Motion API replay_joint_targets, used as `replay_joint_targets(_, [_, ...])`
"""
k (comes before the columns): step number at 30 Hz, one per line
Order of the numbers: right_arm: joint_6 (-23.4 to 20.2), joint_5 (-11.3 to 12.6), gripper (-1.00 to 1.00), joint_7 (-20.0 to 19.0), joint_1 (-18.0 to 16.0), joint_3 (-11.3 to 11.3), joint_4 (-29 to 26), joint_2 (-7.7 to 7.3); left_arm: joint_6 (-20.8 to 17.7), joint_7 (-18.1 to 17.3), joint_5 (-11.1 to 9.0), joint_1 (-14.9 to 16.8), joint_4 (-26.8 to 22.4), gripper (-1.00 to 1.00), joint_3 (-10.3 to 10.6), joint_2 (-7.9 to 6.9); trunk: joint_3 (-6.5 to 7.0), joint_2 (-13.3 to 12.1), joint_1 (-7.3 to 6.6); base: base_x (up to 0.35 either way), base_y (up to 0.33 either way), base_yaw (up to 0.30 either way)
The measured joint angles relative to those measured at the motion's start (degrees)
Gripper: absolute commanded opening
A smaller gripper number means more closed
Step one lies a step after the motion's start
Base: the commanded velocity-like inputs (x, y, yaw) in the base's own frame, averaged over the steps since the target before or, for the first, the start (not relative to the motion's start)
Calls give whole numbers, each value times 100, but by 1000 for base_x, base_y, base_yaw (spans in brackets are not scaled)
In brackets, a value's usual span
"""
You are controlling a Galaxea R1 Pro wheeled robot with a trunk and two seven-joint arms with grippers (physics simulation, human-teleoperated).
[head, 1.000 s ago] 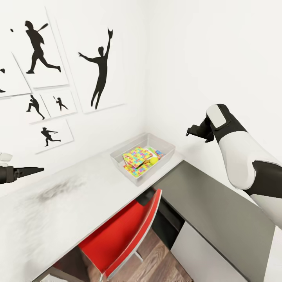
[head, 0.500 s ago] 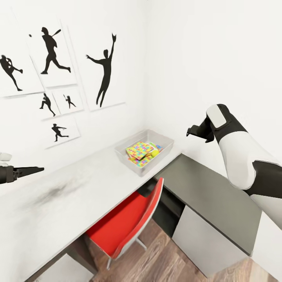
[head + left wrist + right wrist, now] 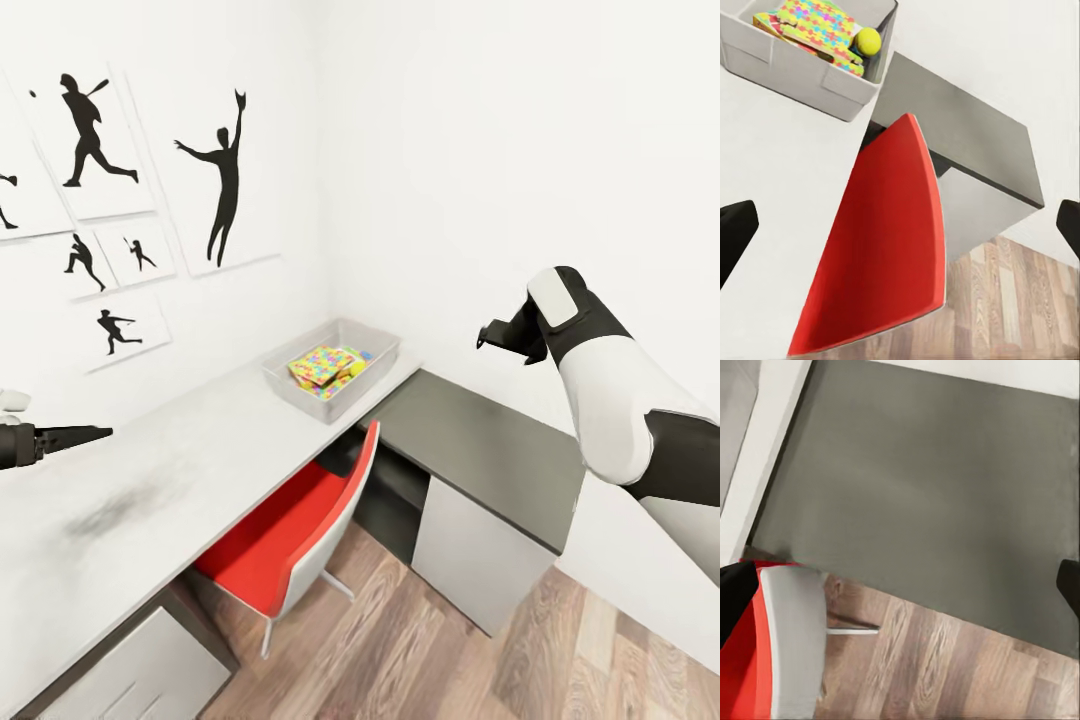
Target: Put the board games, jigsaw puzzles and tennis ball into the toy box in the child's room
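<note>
- The left gripper (image 3: 98, 432) reaches in from the head view's left edge, above the near end of the counter (image 3: 180, 470). In the left wrist view its two dark fingertips (image 3: 735, 232) sit at opposite edges of the picture, so the jaws are released with nothing between them.
- The right gripper (image 3: 484, 338) is raised at the right of the head view, over the lower dark-grey section (image 3: 480, 450) of the counter. In the right wrist view its fingertips (image 3: 733, 592) also stand far apart, jaws released and holding nothing, with the dark-grey top (image 3: 930, 495) and the wood floor (image 3: 945, 667) beyond them.
- A red chair (image 3: 290, 535) is tucked at the inner corner of the L-shaped counter, its seat partly under the light-grey top, on the wood floor (image 3: 430, 640).
- A white drawer front (image 3: 130, 670) shows under the near end of the counter.
- The toy box (image 3: 375, 345) stands at the far end of the light-grey top, near the corner of the walls and just beside the step down to the dark section.
- Inside the toy box lie the jigsaw puzzles (image 3: 322, 363), tilted and overlapping; in the left wrist view the tennis ball (image 3: 868, 40) rests against them near one wall of the toy box.
- A bit of blue (image 3: 364, 354) shows beside the puzzles; what it belongs to is too small to tell.
- Black silhouette posters (image 3: 222, 175) of ball players hang on the wall behind the counter.
</note>
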State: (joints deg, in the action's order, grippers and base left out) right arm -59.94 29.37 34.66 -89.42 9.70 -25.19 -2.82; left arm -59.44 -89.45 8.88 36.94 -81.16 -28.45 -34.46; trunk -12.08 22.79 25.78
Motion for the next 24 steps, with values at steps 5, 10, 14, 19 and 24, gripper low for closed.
replay_joint_targets(5, [0,0,100,0,0,0,0,-1,0,0,-2,0,0,100,1,0,0,0,0,-320,0,-278])
replay_joint_targets(10, [0,0,100,0,0,-2,6,-1,0,0,-2,0,0,100,1,0,0,0,0,-310,0,-278])
replay_joint_targets(14, [0,1,100,0,0,1,8,-1,0,-1,-4,0,0,100,-5,0,0,0,-2,-150,0,-278])
replay_joint_targets(19, [0,2,100,-1,0,1,7,-1,0,-1,-7,0,0,100,-7,0,0,0,-3,-29,0,-278])
replay_joint_targets(24, [0,2,100,-1,2,1,9,-1,0,-1,-7,0,0,100,-7,0,1,0,-4,-4,0,-278])
